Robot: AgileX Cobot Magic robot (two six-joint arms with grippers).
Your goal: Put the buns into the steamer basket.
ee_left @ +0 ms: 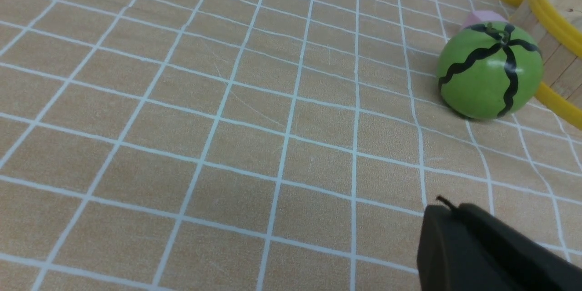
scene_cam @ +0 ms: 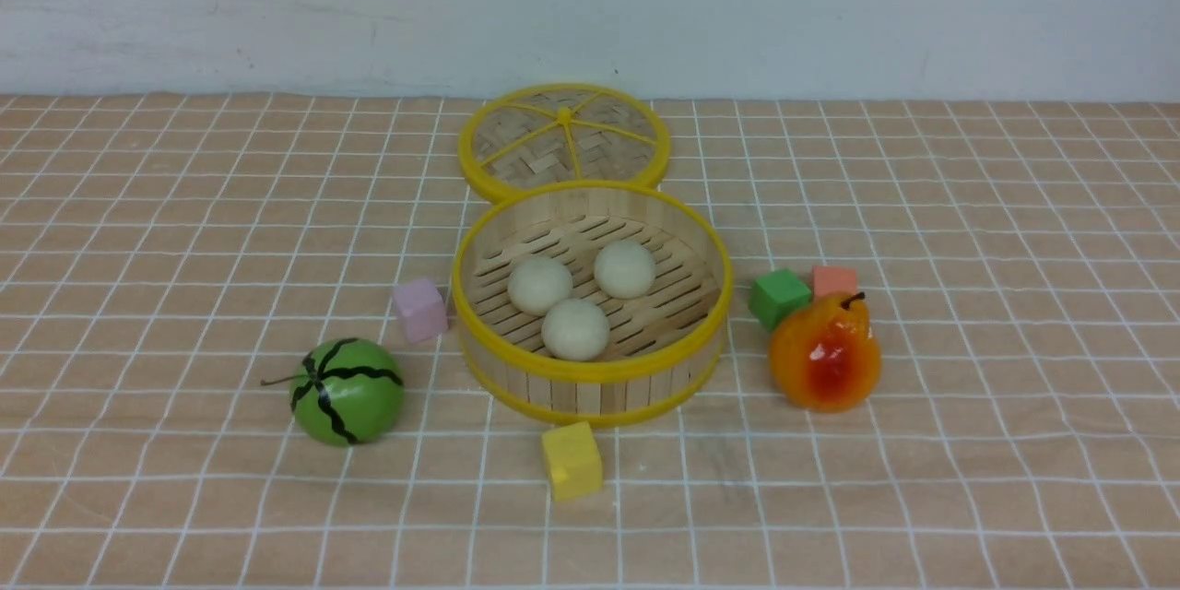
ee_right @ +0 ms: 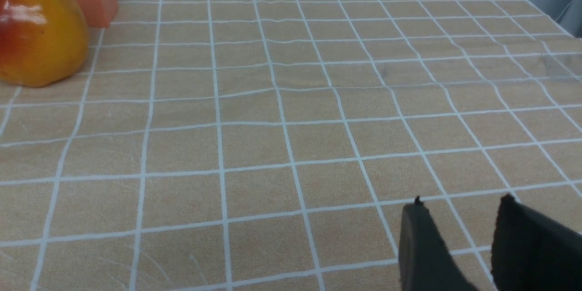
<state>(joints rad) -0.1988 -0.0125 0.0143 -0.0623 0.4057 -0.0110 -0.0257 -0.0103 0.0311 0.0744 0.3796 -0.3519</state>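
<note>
Three cream-white buns [scene_cam: 540, 285] [scene_cam: 624, 268] [scene_cam: 575, 328] lie together on the slatted floor of the steamer basket [scene_cam: 590, 372], the deep bamboo tray with yellow rims at the table's middle. Its wall also shows in the left wrist view [ee_left: 557, 54]. Neither gripper shows in the front view. My left gripper [ee_left: 450, 211] is shut and empty, low over bare cloth, apart from the melon. My right gripper [ee_right: 461, 204] is open and empty over bare cloth, away from the pear.
A flat woven lid [scene_cam: 563, 140] lies behind the basket. A green striped melon [scene_cam: 348, 390] and pink cube [scene_cam: 420, 309] sit left of it, a yellow cube [scene_cam: 572, 460] in front, a green cube [scene_cam: 779, 297], orange cube [scene_cam: 834, 280] and pear [scene_cam: 825, 354] to the right.
</note>
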